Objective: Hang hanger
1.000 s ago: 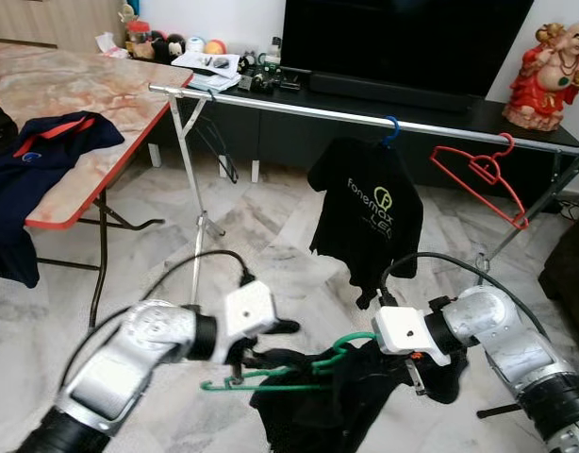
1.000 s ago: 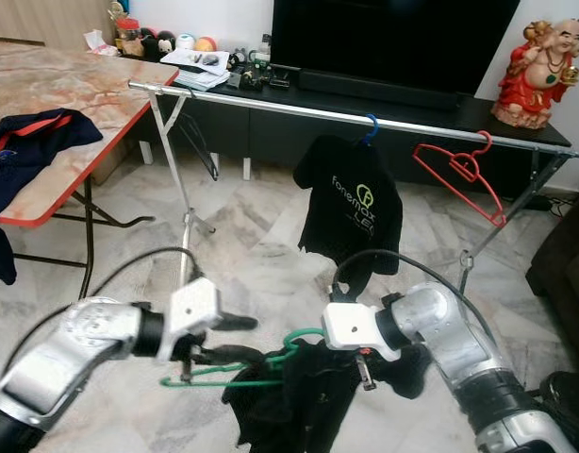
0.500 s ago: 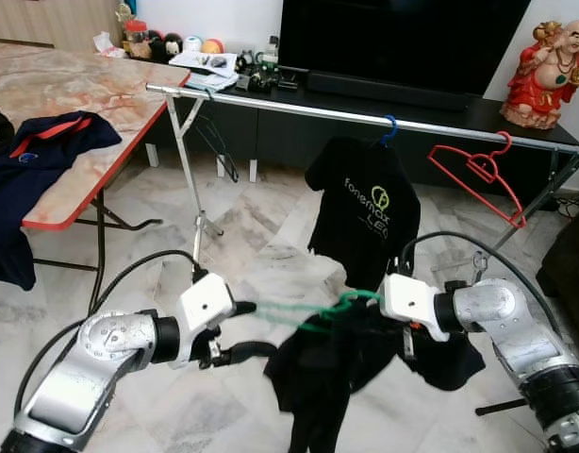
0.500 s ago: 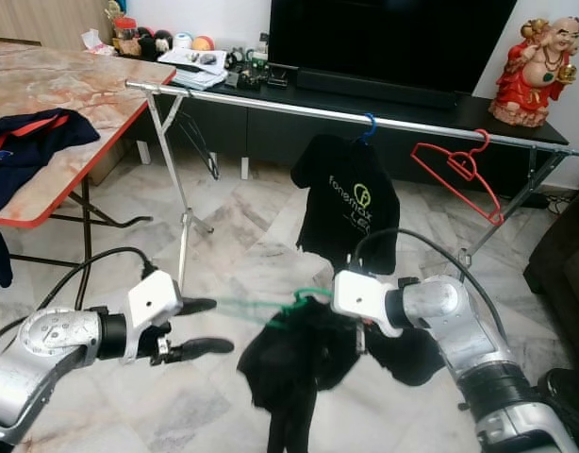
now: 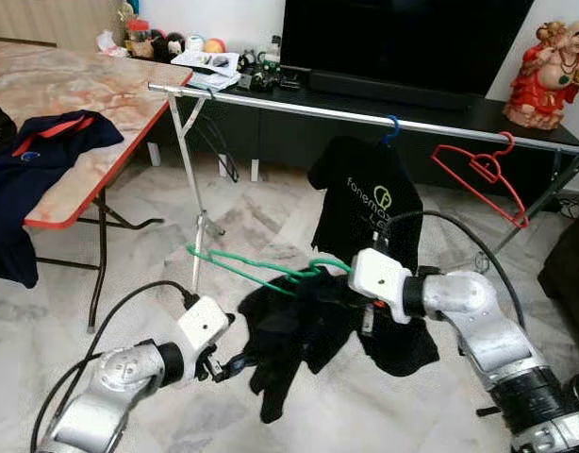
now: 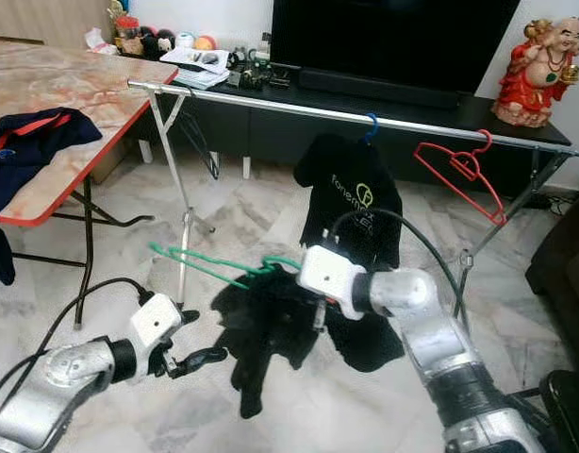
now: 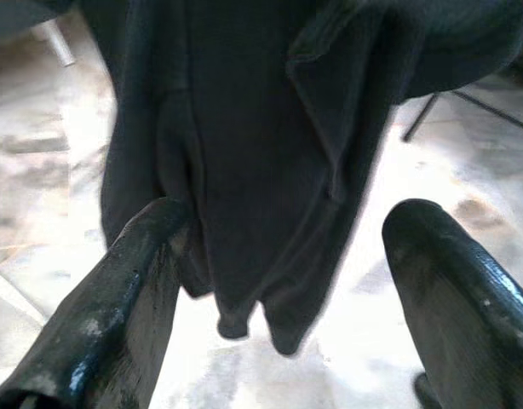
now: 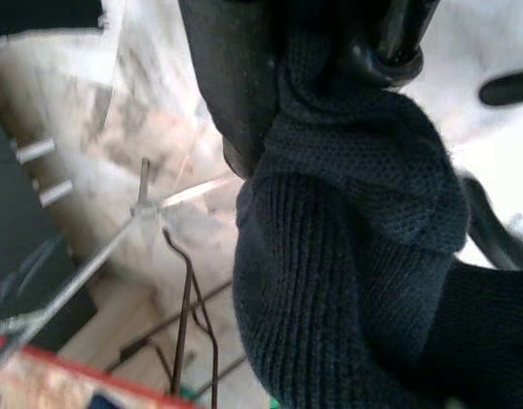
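Living-room rail (image 5: 365,118) waits ahead, so we've got our right gripper (image 5: 357,288) clamped on the green hanger (image 5: 256,269) carrying the black garment (image 5: 299,330), left gripper (image 5: 235,361) spread open and empty

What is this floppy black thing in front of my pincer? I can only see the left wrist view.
Observer: A black shirt, dangling from a green hanger.
Operator: Who is holding it up?
Observer: The right pincer, shut on the shirt's collar beside the hanger's hook.
Operator: Where could it hang?
Observer: Probably on the silver rail behind it, between the printed shirt and the rail's left end.
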You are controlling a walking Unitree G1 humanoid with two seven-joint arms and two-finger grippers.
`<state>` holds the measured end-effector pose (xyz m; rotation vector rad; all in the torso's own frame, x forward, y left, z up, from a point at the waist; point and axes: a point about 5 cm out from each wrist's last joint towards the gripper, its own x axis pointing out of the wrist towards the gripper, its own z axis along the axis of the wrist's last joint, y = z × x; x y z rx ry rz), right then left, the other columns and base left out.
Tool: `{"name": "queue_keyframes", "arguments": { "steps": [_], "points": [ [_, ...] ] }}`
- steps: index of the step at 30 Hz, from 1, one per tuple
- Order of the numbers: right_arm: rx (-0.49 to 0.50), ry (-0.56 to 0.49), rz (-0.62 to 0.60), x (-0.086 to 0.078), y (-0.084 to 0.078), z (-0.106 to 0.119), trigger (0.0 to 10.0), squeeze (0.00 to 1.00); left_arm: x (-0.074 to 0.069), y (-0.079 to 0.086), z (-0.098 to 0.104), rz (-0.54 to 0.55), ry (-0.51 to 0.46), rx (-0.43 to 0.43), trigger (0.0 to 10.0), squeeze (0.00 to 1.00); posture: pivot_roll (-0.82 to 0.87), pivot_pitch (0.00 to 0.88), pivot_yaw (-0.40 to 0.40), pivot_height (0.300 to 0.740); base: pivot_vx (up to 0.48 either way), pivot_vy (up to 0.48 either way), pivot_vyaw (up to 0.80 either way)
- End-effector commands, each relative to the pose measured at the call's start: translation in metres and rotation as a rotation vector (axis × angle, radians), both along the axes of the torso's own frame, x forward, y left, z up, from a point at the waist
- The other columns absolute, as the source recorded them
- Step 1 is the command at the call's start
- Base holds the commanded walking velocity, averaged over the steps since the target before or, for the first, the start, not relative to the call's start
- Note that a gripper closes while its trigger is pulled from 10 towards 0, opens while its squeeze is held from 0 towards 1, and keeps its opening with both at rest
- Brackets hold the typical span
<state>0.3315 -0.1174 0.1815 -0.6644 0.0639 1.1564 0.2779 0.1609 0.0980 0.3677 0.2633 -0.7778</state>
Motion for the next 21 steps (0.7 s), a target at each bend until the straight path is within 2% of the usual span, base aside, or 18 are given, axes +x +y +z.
{"name": "queue_keyframes", "arguments": {
  "steps": [1,2,5,6,7,10,13,21],
  "points": [
    [0.032,-0.055,0.000,0.001,0.002,0.018,0.0,0.00,0.002,-0.003,-0.003,0.005,-0.020,0.019,10.0,0.00,0.05,0.073,-0.095,0.740,0.000,0.000,0.00],
    [0.035,-0.056,0.010,-0.001,0.006,0.018,0.0,0.00,0.005,-0.001,-0.007,0.055,-0.032,0.007,10.0,0.00,0.06,0.065,-0.094,0.740,0.000,0.000,0.00],
    [0.037,-0.055,0.017,-0.002,0.009,0.017,0.0,0.00,0.007,0.000,-0.009,0.089,-0.039,-0.003,10.0,0.00,0.06,0.065,-0.095,0.740,0.000,0.000,0.00],
    [0.039,-0.049,0.023,-0.006,0.015,0.014,0.0,0.00,0.008,0.003,-0.018,0.138,-0.022,-0.022,10.0,0.00,0.06,0.065,-0.095,0.740,0.000,0.000,0.00],
    [0.041,-0.043,0.023,-0.008,0.020,0.012,0.0,0.00,0.006,0.006,-0.023,0.150,0.010,-0.038,10.0,0.00,0.06,0.065,-0.095,0.740,0.000,0.000,0.00],
    [0.042,-0.041,0.023,-0.009,0.021,0.012,0.0,0.00,0.005,0.007,-0.025,0.151,0.024,-0.043,10.0,0.00,0.06,0.065,-0.095,0.740,0.000,0.000,0.00],
    [0.073,-0.032,0.052,-0.014,0.036,0.013,0.0,0.00,0.000,0.014,-0.032,0.149,0.048,-0.001,10.0,0.00,0.06,0.076,-0.095,0.740,0.000,0.000,0.00],
    [0.087,-0.042,0.078,-0.016,0.044,0.019,0.0,0.00,0.004,0.023,-0.041,0.223,0.025,0.068,10.0,0.00,0.06,0.079,-0.100,0.740,0.000,0.000,0.00]
  ]
}}
